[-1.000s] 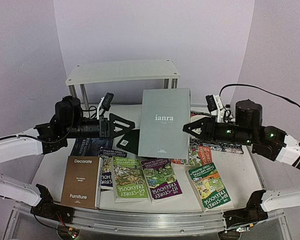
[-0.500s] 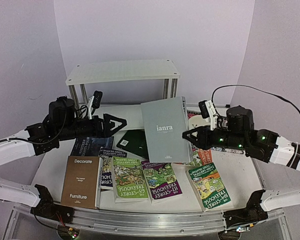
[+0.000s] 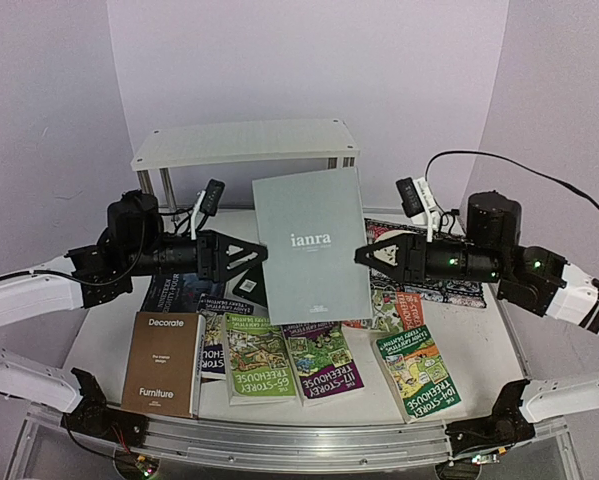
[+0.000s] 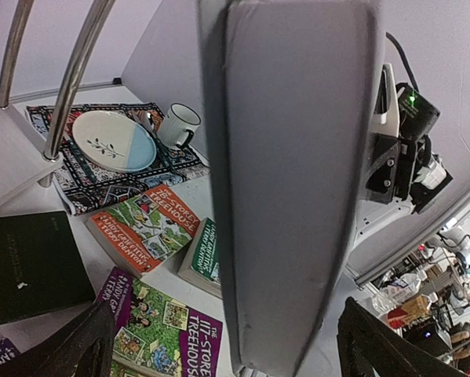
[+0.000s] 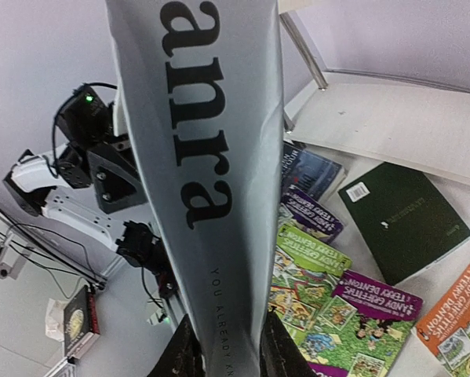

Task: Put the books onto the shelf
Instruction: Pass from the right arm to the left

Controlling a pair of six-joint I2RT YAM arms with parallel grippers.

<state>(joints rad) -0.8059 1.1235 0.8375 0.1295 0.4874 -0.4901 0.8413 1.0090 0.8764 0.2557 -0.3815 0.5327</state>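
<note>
The grey "ianra" book (image 3: 311,245) hangs upright above the middle of the table, cover toward the camera. My right gripper (image 3: 364,256) is shut on its right edge; in the right wrist view the gripper (image 5: 227,349) pinches the cover from both sides. My left gripper (image 3: 253,254) is open at the book's left edge, and the book's spine (image 4: 289,181) stands between its wide-apart fingers (image 4: 70,345) without touching them. The white shelf (image 3: 244,143) stands behind. More books lie flat below: brown "Decorate" (image 3: 162,362), Treehouse paperbacks (image 3: 259,357) and a dark green one (image 4: 27,263).
A black patterned mat (image 4: 78,184) carries a plate (image 4: 113,141) and a white mug (image 4: 180,126) at the right rear of the table. The shelf's chrome legs (image 4: 74,78) rise close to the left gripper. Flat books cover the table's front half.
The grey book has shifted left, risen and straightened from a tilt. The left gripper has moved in around its left edge. The right gripper stays clamped on it.
</note>
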